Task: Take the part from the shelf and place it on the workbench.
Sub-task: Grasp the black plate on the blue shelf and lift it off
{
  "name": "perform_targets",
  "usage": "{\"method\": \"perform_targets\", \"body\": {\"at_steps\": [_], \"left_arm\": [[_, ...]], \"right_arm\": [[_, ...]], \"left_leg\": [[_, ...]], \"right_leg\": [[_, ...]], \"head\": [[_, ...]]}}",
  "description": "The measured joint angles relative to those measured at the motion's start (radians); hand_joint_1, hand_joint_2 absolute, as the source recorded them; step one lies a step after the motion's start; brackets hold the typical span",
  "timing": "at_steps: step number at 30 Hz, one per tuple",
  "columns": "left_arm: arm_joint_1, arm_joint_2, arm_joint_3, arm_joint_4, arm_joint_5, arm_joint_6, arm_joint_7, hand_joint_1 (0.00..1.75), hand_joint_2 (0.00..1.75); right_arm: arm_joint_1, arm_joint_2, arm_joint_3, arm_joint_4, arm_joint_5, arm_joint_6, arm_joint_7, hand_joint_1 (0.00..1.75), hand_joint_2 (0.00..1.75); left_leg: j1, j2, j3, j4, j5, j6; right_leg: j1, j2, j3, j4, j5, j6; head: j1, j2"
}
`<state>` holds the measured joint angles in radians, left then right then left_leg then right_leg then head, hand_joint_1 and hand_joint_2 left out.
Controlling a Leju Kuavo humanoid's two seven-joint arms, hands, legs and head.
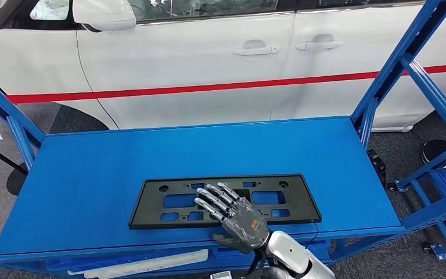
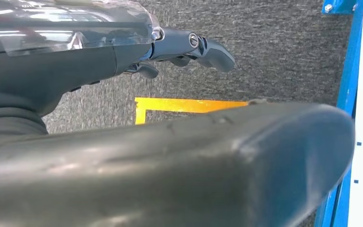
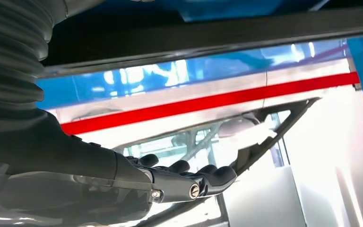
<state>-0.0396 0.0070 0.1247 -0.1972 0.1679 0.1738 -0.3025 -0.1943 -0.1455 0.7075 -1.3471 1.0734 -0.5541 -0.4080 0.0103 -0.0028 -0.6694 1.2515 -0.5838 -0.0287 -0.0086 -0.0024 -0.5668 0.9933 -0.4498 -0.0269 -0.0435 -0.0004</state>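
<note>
Resting flat on the blue workbench point(image 1: 81, 192), the black part point(image 1: 151, 212) lies under the right hand point(image 1: 235, 218), fingers spread over its cut-outs. Probably light, stiff, thin plastic; best gripped at 1 long edge nearest the palm.

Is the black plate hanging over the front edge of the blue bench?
No, the black plate lies flat and wholly on the blue bench, inside its front edge.

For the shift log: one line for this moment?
right hand: raised above black part | part: on blue workbench | left hand: holding nothing
</note>
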Motion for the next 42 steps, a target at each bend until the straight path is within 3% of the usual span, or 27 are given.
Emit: {"method": "perform_targets", "body": {"at_steps": [1, 2, 4, 6, 7, 11, 13, 15, 16, 17, 18, 20, 22, 25, 27, 30, 31, 32, 33, 35, 37, 38, 41, 42], "left_arm": [[0.001, 0.000, 0.000, 0.000, 0.000, 0.000, 0.000, 0.00, 0.00], [0.002, -0.001, 0.000, 0.000, 0.000, 0.001, 0.000, 0.00, 0.00], [0.003, -0.001, 0.000, 0.000, 0.000, 0.002, 0.000, 0.00, 0.00], [0.000, -0.001, 0.000, 0.000, -0.002, 0.004, 0.000, 0.00, 0.00], [-0.001, -0.001, 0.000, 0.000, -0.003, 0.004, 0.000, 0.00, 0.00], [0.001, -0.002, 0.000, 0.000, -0.008, 0.003, -0.002, 0.00, 0.00], [0.000, -0.003, 0.000, 0.000, -0.010, 0.003, -0.004, 0.00, 0.00], [0.000, -0.003, 0.001, 0.000, -0.013, 0.003, -0.006, 0.00, 0.00], [0.001, -0.003, 0.001, 0.000, -0.014, 0.003, -0.008, 0.00, 0.00], [0.002, -0.003, 0.001, 0.000, -0.016, 0.002, -0.008, 0.00, 0.00], [0.002, -0.003, 0.001, 0.000, -0.018, 0.002, -0.009, 0.00, 0.00], [0.001, -0.004, 0.001, 0.000, -0.019, 0.001, -0.010, 0.00, 0.00], [0.000, -0.006, 0.001, 0.000, -0.020, 0.001, -0.011, 0.00, 0.00], [0.000, -0.007, 0.001, 0.000, -0.020, 0.001, -0.011, 0.00, 0.00], [0.000, -0.007, 0.001, 0.000, -0.020, 0.001, -0.011, 0.00, 0.00], [0.001, -0.008, 0.004, 0.000, -0.021, 0.003, -0.012, 0.00, 0.00], [0.002, -0.008, 0.005, 0.000, -0.021, 0.003, -0.013, 0.00, 0.00], [0.004, -0.008, 0.007, 0.000, -0.021, 0.003, -0.014, 0.00, 0.00], [0.005, -0.008, 0.008, 0.000, -0.021, 0.002, -0.016, 0.00, 0.00], [0.004, -0.008, 0.012, 0.000, -0.022, 0.001, -0.021, 0.00, 0.00], [0.002, -0.008, 0.020, 0.000, -0.023, 0.001, -0.026, 0.00, 0.00], [0.002, -0.008, 0.023, 0.000, -0.023, 0.000, -0.027, 0.00, 0.00], [0.004, -0.008, 0.028, 0.000, -0.027, -0.001, -0.030, 0.00, 0.00], [0.005, -0.009, 0.029, 0.000, -0.029, -0.002, -0.032, 0.00, 0.00]], "right_arm": [[-0.003, 0.004, 0.002, 0.005, 0.012, -0.005, 0.001, 0.00, 1.75], [-0.007, 0.009, 0.004, 0.011, 0.026, -0.010, 0.004, 0.00, 1.75], [-0.016, 0.020, 0.010, 0.022, 0.059, -0.021, 0.015, 0.00, 1.75], [-0.030, 0.030, 0.020, 0.034, 0.098, -0.035, 0.036, 0.00, 1.75], [-0.039, 0.035, 0.025, 0.041, 0.119, -0.042, 0.049, 0.00, 1.75], [-0.067, 0.048, 0.041, 0.073, 0.205, -0.069, 0.103, 0.00, 1.75], [-0.078, 0.051, 0.047, 0.090, 0.241, -0.081, 0.124, 0.00, 1.75], [-0.084, 0.053, 0.052, 0.111, 0.277, -0.085, 0.146, 0.00, 1.75], [-0.087, 0.054, 0.055, 0.123, 0.301, -0.086, 0.160, 0.00, 1.75], [-0.091, 0.054, 0.059, 0.137, 0.324, -0.086, 0.174, 0.00, 1.75], [-0.098, 0.055, 0.063, 0.152, 0.342, -0.086, 0.186, 0.00, 1.75], [-0.117, 0.057, 0.068, 0.179, 0.356, -0.086, 0.199, 0.00, 1.75], [-0.136, 0.061, 0.073, 0.200, 0.360, -0.088, 0.203, 0.00, 1.75], [-0.149, 0.065, 0.076, 0.220, 0.363, -0.094, 0.207, 0.00, 1.75], [-0.162, 0.070, 0.078, 0.236, 0.367, -0.097, 0.213, 0.00, 1.75], [-0.186, 0.078, 0.086, 0.282, 0.383, -0.107, 0.239, 0.00, 1.75], [-0.195, 0.081, 0.089, 0.303, 0.392, -0.113, 0.252, 0.00, 1.75], [-0.205, 0.085, 0.091, 0.326, 0.402, -0.119, 0.268, 0.00, 1.75], [-0.217, 0.090, 0.092, 0.350, 0.411, -0.124, 0.285, 0.00, 1.75], [-0.244, 0.102, 0.088, 0.401, 0.433, -0.134, 0.329, 0.00, 1.75], [-0.270, 0.110, 0.072, 0.450, 0.456, -0.140, 0.380, 0.00, 1.75], [-0.282, 0.112, 0.060, 0.473, 0.466, -0.140, 0.405, 0.34, 1.75], [-0.312, 0.116, 0.012, 0.542, 0.478, -0.139, 0.453, 1.58, 1.75], [-0.319, 0.116, -0.006, 0.564, 0.476, -0.139, 0.457, 1.66, 1.75]], "left_leg": [[0.001, 0.000, -0.018, 0.035, -0.006, -0.002], [0.002, 0.000, -0.018, 0.033, 0.008, -0.004], [0.004, 0.001, 0.038, -0.086, 0.079, -0.002], [0.001, 0.000, 0.099, -0.214, 0.125, 0.007], [-0.001, 0.000, 0.112, -0.243, 0.131, 0.013], [-0.001, -0.001, 0.113, -0.255, 0.136, 0.042], [0.001, 0.000, 0.112, -0.260, 0.140, 0.053], [0.000, 0.000, 0.110, -0.260, 0.141, 0.058], [-0.001, 0.000, 0.109, -0.259, 0.141, 0.058], [-0.001, -0.001, 0.109, -0.259, 0.140, 0.058], [-0.002, -0.002, 0.111, -0.258, 0.140, 0.057], [-0.004, -0.003, 0.113, -0.256, 0.137, 0.054], [-0.007, -0.003, 0.112, -0.253, 0.135, 0.046], [-0.006, -0.003, 0.110, -0.252, 0.133, 0.030], [-0.005, -0.002, 0.096, -0.217, 0.107, 0.020], [0.000, -0.001, 0.012, -0.034, 0.016, 0.007], [0.002, -0.001, -0.013, 0.017, 0.002, 0.004], [0.004, -0.001, -0.020, 0.030, 0.008, 0.001], [0.006, -0.001, -0.009, 0.006, 0.032, 0.000], [0.009, -0.001, 0.057, -0.131, 0.099, 0.000], [0.007, -0.002, 0.107, -0.232, 0.131, 0.010], [0.005, -0.003, 0.113, -0.247, 0.131, 0.016], [0.004, -0.003, 0.112, -0.252, 0.139, 0.040], [0.005, -0.003, 0.112, -0.255, 0.143, 0.047]], "right_leg": [[0.000, 0.000, 0.000, 0.001, 0.000, 0.000], [0.000, 0.001, 0.000, 0.001, -0.001, 0.000], [0.000, 0.002, 0.003, 0.003, -0.003, 0.003], [0.004, 0.003, 0.004, 0.007, -0.006, 0.011], [0.005, 0.004, 0.003, 0.008, -0.007, 0.016], [0.003, 0.004, -0.005, 0.026, -0.020, 0.038], [0.001, 0.003, -0.045, 0.113, -0.074, 0.046], [0.001, 0.003, -0.112, 0.250, -0.134, 0.049], [0.001, 0.003, -0.134, 0.294, -0.143, 0.050], [0.001, 0.003, -0.138, 0.300, -0.133, 0.049], [0.001, 0.003, -0.122, 0.264, -0.104, 0.046], [0.004, 0.003, -0.054, 0.122, -0.034, 0.035], [0.009, 0.003, -0.011, 0.027, -0.004, 0.027], [0.009, 0.002, -0.006, 0.008, -0.002, 0.017], [0.003, 0.001, -0.002, -0.001, 0.003, 0.007], [0.001, -0.001, -0.001, -0.004, 0.005, 0.000], [0.002, -0.001, 0.000, -0.003, 0.005, 0.000], [0.002, 0.000, 0.000, -0.003, 0.004, 0.000], [0.001, 0.001, 0.001, -0.001, 0.004, 0.001], [0.000, 0.003, 0.004, 0.002, 0.001, 0.006], [0.003, 0.005, 0.004, 0.006, -0.002, 0.016], [0.005, 0.005, 0.004, 0.007, -0.002, 0.022], [0.003, 0.005, 0.001, 0.013, -0.005, 0.041], [0.002, 0.005, -0.008, 0.036, -0.022, 0.046]], "head": [[0.000, 0.000], [0.000, 0.000], [0.000, 0.000], [0.000, 0.000], [0.000, 0.000], [0.000, 0.000], [0.000, 0.000], [0.000, 0.000], [0.000, 0.000], [0.000, 0.000], [0.000, 0.000], [0.000, 0.000], [0.000, 0.000], [0.000, 0.000], [0.000, 0.000], [0.000, 0.000], [0.000, 0.000], [0.000, 0.000], [0.000, 0.000], [0.000, 0.000], [0.000, 0.000], [0.000, 0.000], [0.000, 0.000], [0.000, 0.000]]}}
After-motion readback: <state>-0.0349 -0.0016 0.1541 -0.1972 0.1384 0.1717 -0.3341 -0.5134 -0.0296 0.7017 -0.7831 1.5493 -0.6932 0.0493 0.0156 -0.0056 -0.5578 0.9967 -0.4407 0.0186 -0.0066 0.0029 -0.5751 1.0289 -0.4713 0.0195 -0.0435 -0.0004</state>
